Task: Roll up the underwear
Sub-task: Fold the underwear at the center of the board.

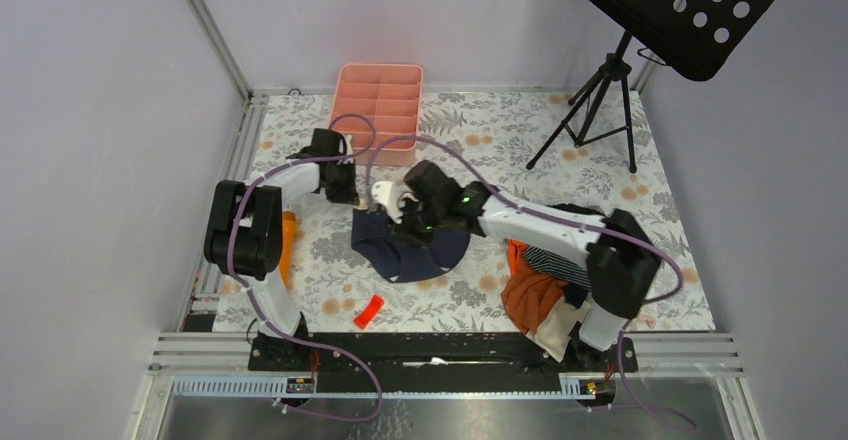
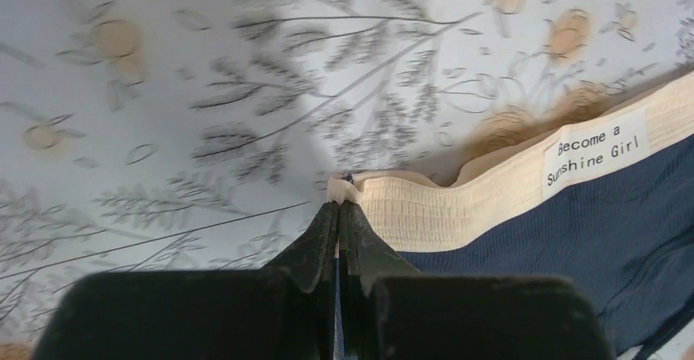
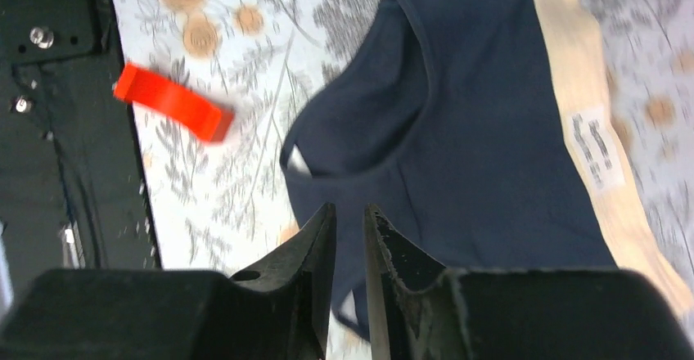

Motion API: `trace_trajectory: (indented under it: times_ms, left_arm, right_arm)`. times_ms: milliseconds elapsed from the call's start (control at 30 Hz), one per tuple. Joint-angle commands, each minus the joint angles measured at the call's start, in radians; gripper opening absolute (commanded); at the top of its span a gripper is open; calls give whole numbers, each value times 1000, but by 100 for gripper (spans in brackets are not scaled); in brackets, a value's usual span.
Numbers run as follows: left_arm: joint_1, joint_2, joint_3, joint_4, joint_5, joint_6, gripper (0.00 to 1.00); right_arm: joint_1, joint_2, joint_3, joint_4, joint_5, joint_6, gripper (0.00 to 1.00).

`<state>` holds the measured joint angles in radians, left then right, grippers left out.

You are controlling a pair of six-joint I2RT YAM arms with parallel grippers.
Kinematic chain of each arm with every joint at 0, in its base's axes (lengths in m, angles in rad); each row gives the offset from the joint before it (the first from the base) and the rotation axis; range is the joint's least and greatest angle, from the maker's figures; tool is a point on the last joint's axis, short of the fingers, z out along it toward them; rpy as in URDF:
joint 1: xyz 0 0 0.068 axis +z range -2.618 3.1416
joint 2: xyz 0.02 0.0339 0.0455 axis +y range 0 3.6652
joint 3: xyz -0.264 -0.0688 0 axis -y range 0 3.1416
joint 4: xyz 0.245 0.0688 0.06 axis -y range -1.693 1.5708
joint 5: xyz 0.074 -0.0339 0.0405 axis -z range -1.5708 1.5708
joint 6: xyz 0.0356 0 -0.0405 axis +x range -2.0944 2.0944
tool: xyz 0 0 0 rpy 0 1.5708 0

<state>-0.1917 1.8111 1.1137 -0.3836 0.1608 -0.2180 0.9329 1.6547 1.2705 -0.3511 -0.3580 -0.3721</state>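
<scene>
Jaws of the left gripper are pressed together on the end corner of the tan waistband of the navy underwear, just above the flowered table; the cloth looks light and limp, likely to sag and crease, so the thicker elastic band seems the surest place to hold.

The right gripper hangs over the leg-opening edge of the underwear; its jaws stand a narrow slit apart, nothing seen between them; a red piece lies apart on the table.

From above, the underwear lies mid-table; the left arm bends inward to its far-left corner; the right arm stretches leftward across the table, low over the cloth; a pile of clothes sits by its base.
</scene>
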Motion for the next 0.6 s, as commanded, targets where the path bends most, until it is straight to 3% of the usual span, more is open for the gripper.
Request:
trace_trajectory:
  times_ms: [0,200,400,567]
  left_arm:
    - [99,-51,-36,2,126,-21,0]
    - [133,-42,-49,11,267,7,0]
    - [189,-47,-42,12,292,-9,0]
    - [219,-41,-27,3,289,-7,0]
  right_arm:
    - [82,146,95,204,21,-44,25]
    - [141,327,186,361,55,-56,26]
    - [163,457,298,482,83,-1,32]
    - [170,532,350,472,111,22,35]
